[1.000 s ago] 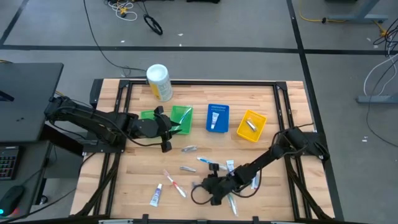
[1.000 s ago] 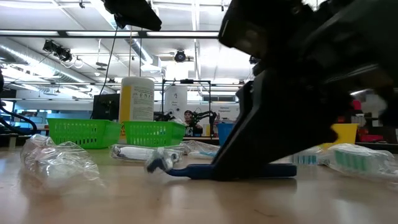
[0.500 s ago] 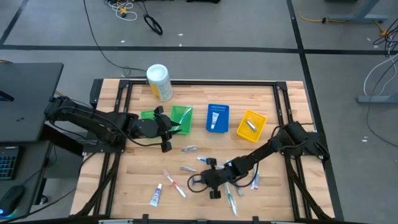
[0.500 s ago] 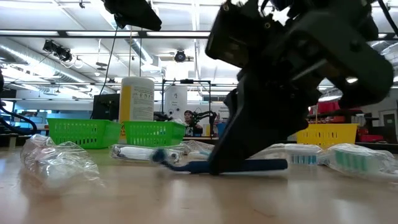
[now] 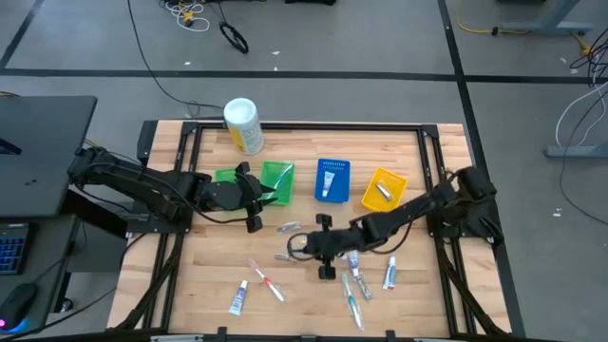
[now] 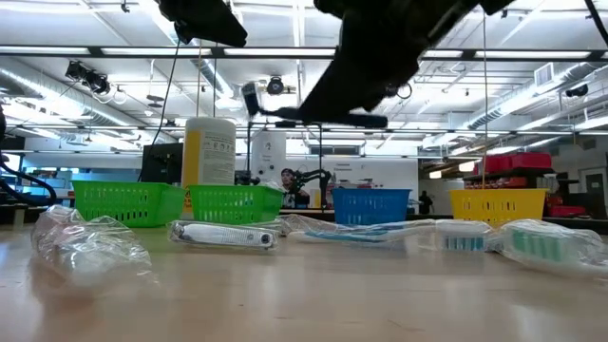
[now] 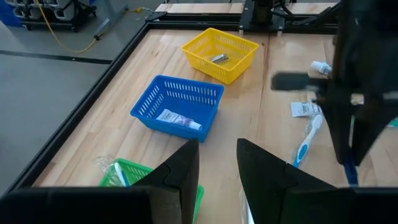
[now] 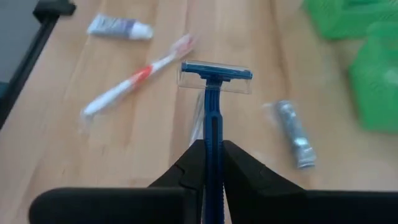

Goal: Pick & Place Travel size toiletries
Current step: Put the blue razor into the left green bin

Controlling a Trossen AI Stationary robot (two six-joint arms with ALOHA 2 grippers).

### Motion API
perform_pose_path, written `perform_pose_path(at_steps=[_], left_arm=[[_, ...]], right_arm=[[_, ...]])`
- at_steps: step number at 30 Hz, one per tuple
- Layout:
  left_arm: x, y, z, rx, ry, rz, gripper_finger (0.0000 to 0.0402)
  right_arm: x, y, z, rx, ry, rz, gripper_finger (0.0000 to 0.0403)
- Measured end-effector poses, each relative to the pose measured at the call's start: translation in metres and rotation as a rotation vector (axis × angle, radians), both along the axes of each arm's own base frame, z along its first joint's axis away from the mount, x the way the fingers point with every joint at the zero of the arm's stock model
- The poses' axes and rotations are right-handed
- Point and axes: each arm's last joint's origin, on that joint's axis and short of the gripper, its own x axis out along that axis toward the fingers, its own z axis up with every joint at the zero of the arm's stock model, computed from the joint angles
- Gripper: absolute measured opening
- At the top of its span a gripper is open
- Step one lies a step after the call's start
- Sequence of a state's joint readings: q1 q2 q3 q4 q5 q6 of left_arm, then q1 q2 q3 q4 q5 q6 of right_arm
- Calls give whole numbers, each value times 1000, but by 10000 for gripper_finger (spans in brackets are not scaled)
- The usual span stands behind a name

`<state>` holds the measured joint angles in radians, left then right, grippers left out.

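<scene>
The table [image 5: 304,285] is wood w/ a dark frame, filling the middle of the high view. The left arm waits at mid-left; the left gripper [image 5: 255,197] sits by the green bins [image 5: 264,180], fingers a bit apart w/ nothing between them. The right arm comes in from the right side to the middle. The right gripper [image 8: 209,163] is closed tight on the handle of a blue razor [image 8: 213,93], lifted off the table; in the low view the razor [image 6: 285,109] hangs high in the upper middle, head to the left.

Big white-and-yellow canister [image 5: 242,125] stands at the top left of the table. Blue bin [image 5: 332,180] in the middle top holds a small white tube [image 7: 178,119]. Yellow bin [image 5: 383,192] to its right holds a silvery piece.

On the table, lower left: a red toothbrush [image 5: 267,281] and a white tube [image 5: 237,298]. Lower middle: more toothbrushes [image 5: 352,302] and a tube w/ red [image 5: 389,275]. A silvery piece [image 8: 293,134] lies near the razor head.
</scene>
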<state>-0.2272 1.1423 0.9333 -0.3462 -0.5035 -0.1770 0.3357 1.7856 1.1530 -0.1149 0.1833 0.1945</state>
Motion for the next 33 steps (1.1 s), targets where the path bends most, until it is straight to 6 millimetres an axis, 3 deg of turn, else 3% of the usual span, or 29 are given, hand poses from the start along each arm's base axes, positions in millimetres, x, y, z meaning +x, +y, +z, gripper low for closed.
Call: perform_pose_path(at_steps=[9,16,22,27,33], left_arm=[[-9,5,10,71,-51,102,116],[-40,18,37,189,-116,145,116],[-65,24,38,178,-64,137,116],[-68,25,16,161,-49,181,116],[-62,23,-28,103,-78,189,116]], right_arm=[[-8,-26,43,-117,-128,-39,46],[-10,-51,49,-158,-97,-78,45],[-4,-77,52,-175,-123,-126,45],[2,-90,58,-167,-199,-142,45],[7,-94,66,-182,-281,-82,45]])
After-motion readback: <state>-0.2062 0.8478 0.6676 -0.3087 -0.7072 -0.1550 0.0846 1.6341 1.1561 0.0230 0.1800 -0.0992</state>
